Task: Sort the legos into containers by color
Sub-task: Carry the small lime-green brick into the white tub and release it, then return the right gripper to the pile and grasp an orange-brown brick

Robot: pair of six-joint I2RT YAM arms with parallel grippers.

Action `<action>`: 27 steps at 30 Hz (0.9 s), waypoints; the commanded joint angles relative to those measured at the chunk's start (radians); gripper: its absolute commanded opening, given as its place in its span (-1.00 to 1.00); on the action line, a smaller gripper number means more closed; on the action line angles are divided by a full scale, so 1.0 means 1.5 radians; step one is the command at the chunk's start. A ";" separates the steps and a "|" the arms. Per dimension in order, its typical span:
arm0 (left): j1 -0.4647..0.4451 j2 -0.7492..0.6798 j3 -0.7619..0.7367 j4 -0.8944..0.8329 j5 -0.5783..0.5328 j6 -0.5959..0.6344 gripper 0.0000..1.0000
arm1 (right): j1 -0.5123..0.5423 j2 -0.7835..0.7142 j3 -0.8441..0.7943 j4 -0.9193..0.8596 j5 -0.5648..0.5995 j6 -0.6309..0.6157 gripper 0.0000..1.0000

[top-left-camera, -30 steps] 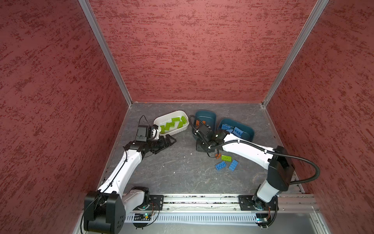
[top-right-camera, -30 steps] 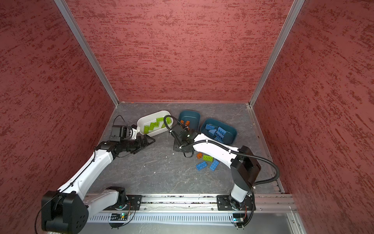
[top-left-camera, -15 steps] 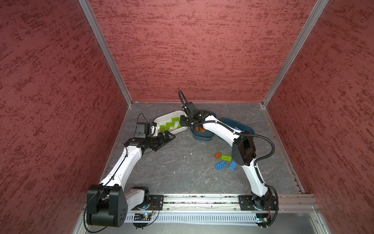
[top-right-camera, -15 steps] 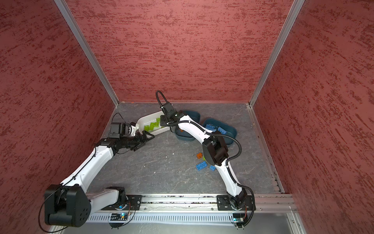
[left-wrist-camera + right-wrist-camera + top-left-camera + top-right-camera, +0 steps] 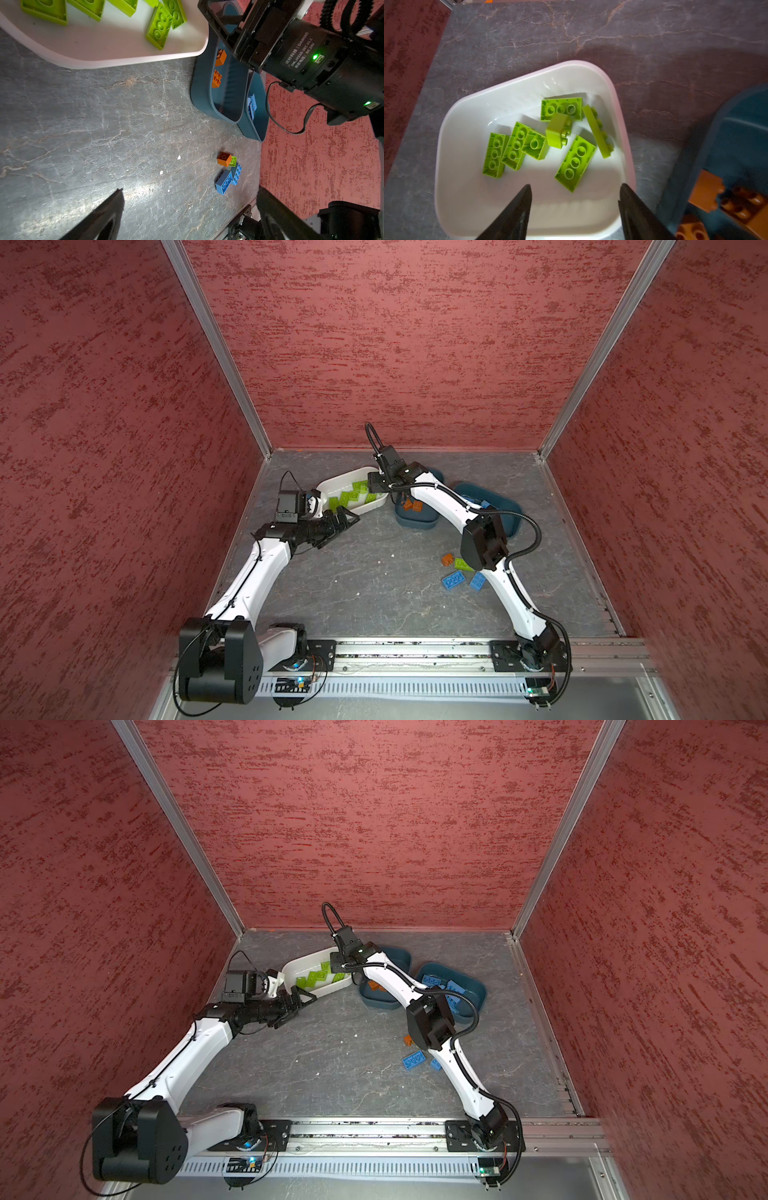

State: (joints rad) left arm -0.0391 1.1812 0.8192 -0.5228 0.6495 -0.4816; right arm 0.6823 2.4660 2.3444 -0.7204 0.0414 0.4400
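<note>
My right gripper (image 5: 575,186) hangs open over the near end of the white container (image 5: 467,187), nothing between its fingers. Several lime green legos (image 5: 575,162) lie in that tub, one small brick (image 5: 558,131) tilted on the others. My left gripper (image 5: 349,516) stands wide open and empty just in front of the white container (image 5: 328,489), well above the floor. The middle teal container (image 5: 415,522) holds orange legos (image 5: 411,506); the right teal container (image 5: 511,510) holds blue ones, largely hidden by my right arm.
Loose bricks lie on the grey floor under my right elbow: an orange one (image 5: 447,559), a green one (image 5: 462,564) and two blue ones (image 5: 453,581), (image 5: 478,580). Red walls close the cell on three sides; a metal rail (image 5: 415,649) runs along the front.
My right arm swung from beside the loose pile to above the white container, and its jaws went from shut to open. The left arm has barely moved.
</note>
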 commanded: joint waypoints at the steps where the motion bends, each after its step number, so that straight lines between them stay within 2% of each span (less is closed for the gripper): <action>1: 0.004 0.001 0.002 0.006 0.007 0.003 1.00 | -0.002 -0.108 -0.084 -0.013 0.021 -0.024 0.41; 6: -0.002 -0.001 -0.008 0.010 0.011 0.000 1.00 | -0.002 -0.283 -0.323 0.007 0.021 -0.027 0.51; 10: -0.012 0.006 -0.014 0.015 0.011 0.000 1.00 | -0.002 -0.401 -0.478 -0.029 0.059 -0.032 0.56; 15: -0.025 0.020 -0.016 0.020 0.008 0.001 1.00 | -0.001 -0.530 -0.650 -0.044 0.035 0.039 0.58; 18: -0.031 0.024 -0.016 0.022 0.005 0.002 0.99 | 0.000 -0.599 -0.753 -0.014 0.019 0.073 0.58; 23: -0.038 0.037 -0.017 0.026 0.006 0.005 0.99 | 0.000 -0.647 -0.863 0.031 0.019 0.094 0.57; 27: -0.046 0.038 -0.019 0.029 0.000 0.002 0.99 | -0.001 -0.641 -0.896 0.047 0.007 0.155 0.56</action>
State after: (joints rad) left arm -0.1001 1.2369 0.8021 -0.5060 0.6525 -0.4820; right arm 0.6807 1.5158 1.0153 -0.7074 0.0635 0.5861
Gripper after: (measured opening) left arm 0.996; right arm 0.783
